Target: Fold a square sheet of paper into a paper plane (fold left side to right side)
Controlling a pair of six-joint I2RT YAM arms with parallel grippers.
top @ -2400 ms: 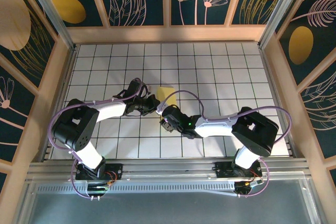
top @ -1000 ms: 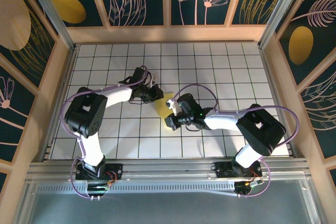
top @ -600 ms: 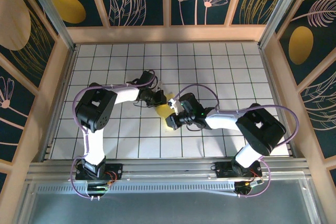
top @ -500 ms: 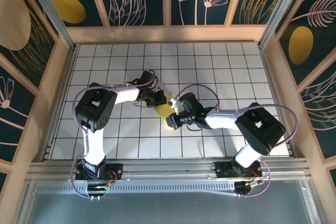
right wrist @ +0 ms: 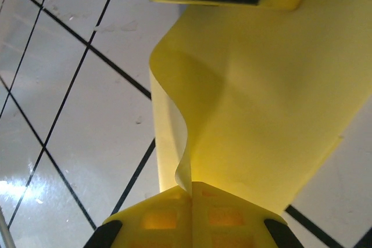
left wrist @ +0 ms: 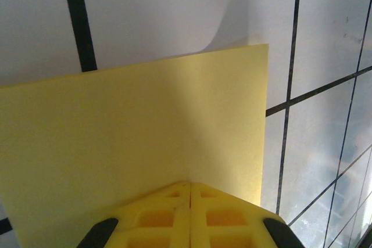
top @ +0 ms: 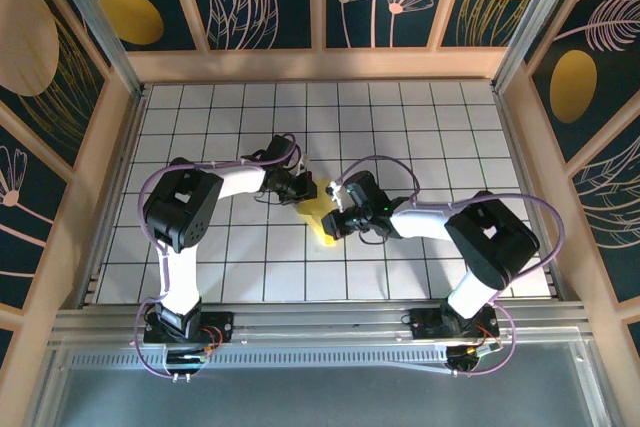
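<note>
The square sheet of paper (top: pixel 319 221) is pale yellow and lies bunched on the white grid tiles between my two grippers. My right gripper (right wrist: pixel 190 187) is shut on one edge of the sheet (right wrist: pixel 261 103), which curls up in an S-bend and runs into the seam between the fingers. In the top view this gripper (top: pixel 337 214) sits at the sheet's right side. My left gripper (left wrist: pixel 190 184) is shut, its tips over the flat face of the sheet (left wrist: pixel 145 120); no paper shows in its seam. It stands at the sheet's upper left (top: pixel 307 188). No paper plane is in view.
The gridded table (top: pixel 200 247) is walled by wooden rails (top: pixel 110 157) left, right and back. The two arms angle in from the near edge, with their purple cables (top: pixel 375 162) looping above them.
The left gripper has come down at the sheet's upper left. The right gripper has closed on its edge of the paper.
</note>
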